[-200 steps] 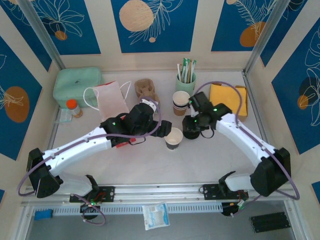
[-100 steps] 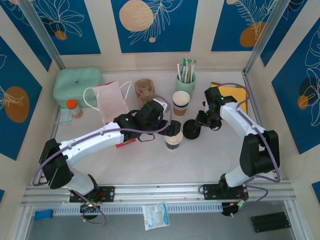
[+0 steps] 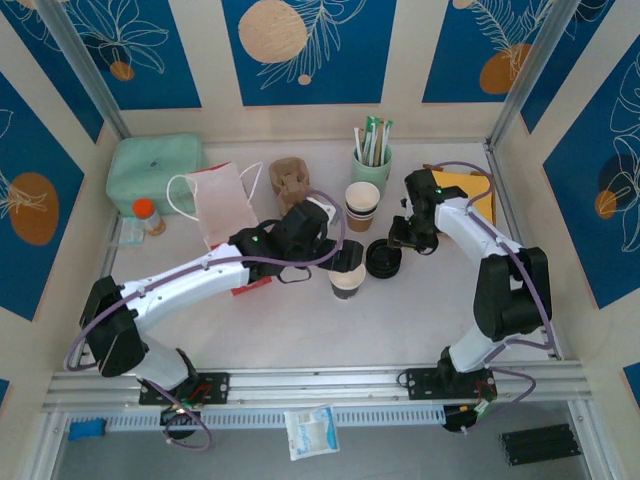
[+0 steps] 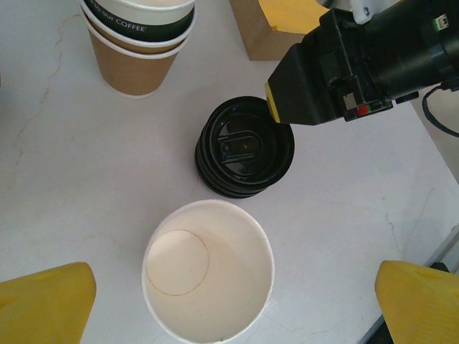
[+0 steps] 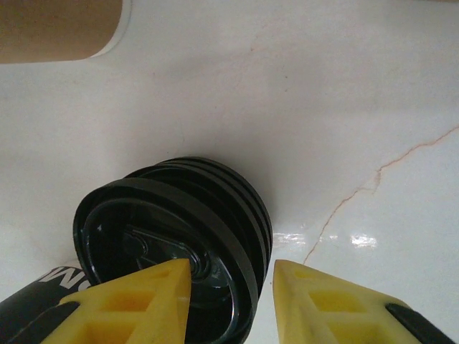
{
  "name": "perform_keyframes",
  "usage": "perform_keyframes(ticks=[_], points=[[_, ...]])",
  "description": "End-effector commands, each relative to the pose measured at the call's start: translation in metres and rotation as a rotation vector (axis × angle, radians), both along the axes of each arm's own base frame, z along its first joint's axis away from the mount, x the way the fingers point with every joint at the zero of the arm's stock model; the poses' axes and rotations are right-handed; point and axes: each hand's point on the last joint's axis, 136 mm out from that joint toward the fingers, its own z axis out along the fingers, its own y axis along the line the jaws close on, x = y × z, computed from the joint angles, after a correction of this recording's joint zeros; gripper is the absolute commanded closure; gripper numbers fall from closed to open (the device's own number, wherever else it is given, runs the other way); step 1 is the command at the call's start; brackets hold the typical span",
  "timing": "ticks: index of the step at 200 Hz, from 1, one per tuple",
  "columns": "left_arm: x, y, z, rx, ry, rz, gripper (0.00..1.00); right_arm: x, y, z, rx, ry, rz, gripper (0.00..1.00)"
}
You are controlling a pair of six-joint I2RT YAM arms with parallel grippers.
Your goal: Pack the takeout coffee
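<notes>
over the last second the left arm has reached in toward the middle of the overhead view, and the left gripper [image 4: 233, 304] now sits at the takeout cup [image 4: 208, 276]. its fingers [image 4: 46, 304] are spread wide, one on each side of the cup and clear of it. the cup stands upright on the bench [image 3: 300, 330] at the centre of the frame, where it stood a second ago, with no lid on it. the right arm has swung back and come in again from the upper right. the right gripper [image 5: 233, 269] now has its fingers [image 5: 129, 304] astride the rim of the top lid of the lid stack [image 4: 244, 147], just right of the cup. whether they already pinch that rim i cannot tell.

judged from this, packing has not begun. the arms look set for capping first — one to steady the cup, one to peel off a lid. the paper bag [image 3: 222, 205] waits at upper left, well apart from the cup.
</notes>
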Motion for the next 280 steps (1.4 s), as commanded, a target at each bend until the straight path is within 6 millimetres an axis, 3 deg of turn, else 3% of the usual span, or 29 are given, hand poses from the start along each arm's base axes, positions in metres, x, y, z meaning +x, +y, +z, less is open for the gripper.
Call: perform_keyframes(ticks=[1,67,120,168,236,280], points=[[0.002,-0.006,0.015,-0.033,-0.022,-0.009,0.00,0.005,0.004,0.003,-0.010,-0.006,0.026,0.65],[0.001,-0.002,0.019,-0.034,-0.032,-0.005,0.01,0.003,0.006,-0.007,-0.044,0.015,0.044,0.72],[0.001,0.000,0.022,-0.038,-0.039,-0.001,0.01,0.002,0.005,-0.007,-0.061,0.013,0.052,0.83],[0.001,0.001,0.023,-0.041,-0.042,0.002,0.01,0.003,0.005,-0.002,-0.064,0.000,0.064,1.00],[0.001,0.002,0.028,-0.047,-0.049,0.006,0.01,-0.003,0.014,0.031,-0.035,-0.073,0.080,1.00],[0.001,0.003,0.028,-0.045,-0.052,0.007,0.01,-0.022,0.035,0.041,0.031,-0.084,0.124,0.75]])
